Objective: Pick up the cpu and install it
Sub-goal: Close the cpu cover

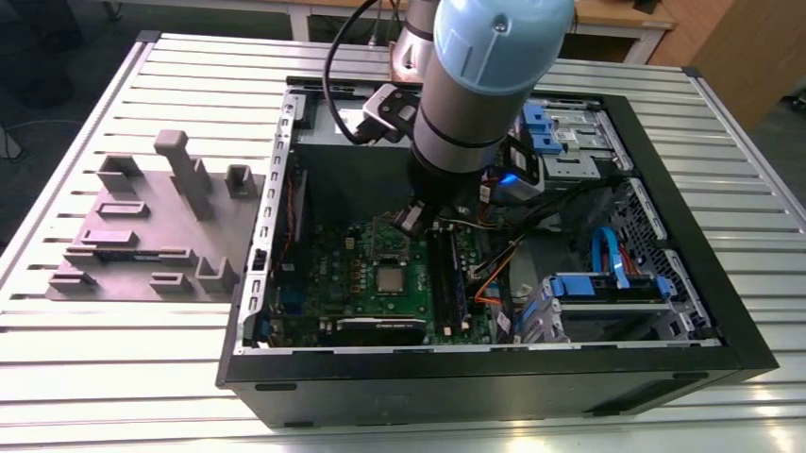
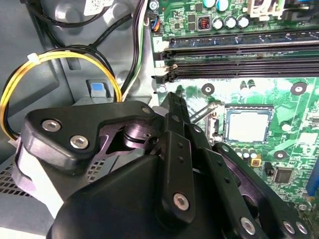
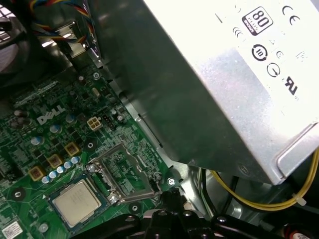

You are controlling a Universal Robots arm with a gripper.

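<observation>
Small silvery square cpu (image 3: 79, 201) lies in its motherboard socket, just beside the black gripper (image 2: 172, 107); jaws together, empty.

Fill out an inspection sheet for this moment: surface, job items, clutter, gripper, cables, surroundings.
Surface: slatted metal table carrying an open computer case.
Job's things: cpu lies flat in its socket on the green motherboard; the socket's metal frame stands open beside it in the first wrist view. The cpu lies apart from the fingers.
Clutter: grey parts fixture on the table, at the exterior view's left of the case.
Gripper: gripper inside the case, above the motherboard near the socket, holding nothing.
Cables: yellow wires by the power supply; blue cable.
Surroundings: wooden furniture behind the table.
</observation>
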